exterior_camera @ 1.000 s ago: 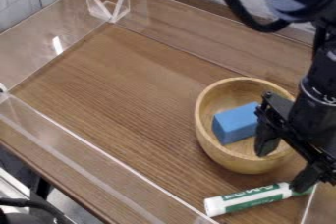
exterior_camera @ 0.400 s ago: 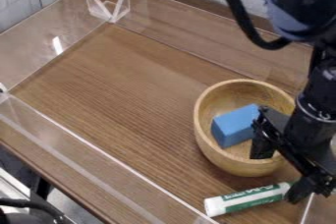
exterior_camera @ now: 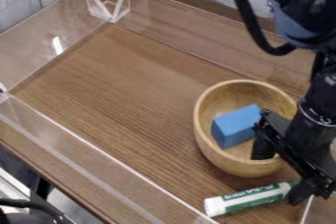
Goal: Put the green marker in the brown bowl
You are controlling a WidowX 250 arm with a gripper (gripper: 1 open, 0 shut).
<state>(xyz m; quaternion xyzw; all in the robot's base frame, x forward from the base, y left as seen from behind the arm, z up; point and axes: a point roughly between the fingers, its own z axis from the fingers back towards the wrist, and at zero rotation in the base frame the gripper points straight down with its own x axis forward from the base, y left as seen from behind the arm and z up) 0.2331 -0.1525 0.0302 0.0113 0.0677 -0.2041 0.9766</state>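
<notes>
The green marker lies flat on the wooden table near the front edge, white barrel with green print, its cap end toward the right under my gripper. Just behind it sits the brown bowl, round and shallow. My black gripper hangs over the bowl's front right rim and the marker's right end, its fingers spread open with the rim between them. One fingertip reaches down beside the marker's cap end; whether it touches is unclear.
A blue rectangular block lies inside the bowl. Clear acrylic walls fence the wooden table on the left, back and front. A small clear stand sits at the back corner. Black cables hang at top right.
My gripper has sunk lower and drifted slightly toward the marker's right end, staying open. The marker has not moved, but the bowl and blue block have shifted slightly toward the front.
</notes>
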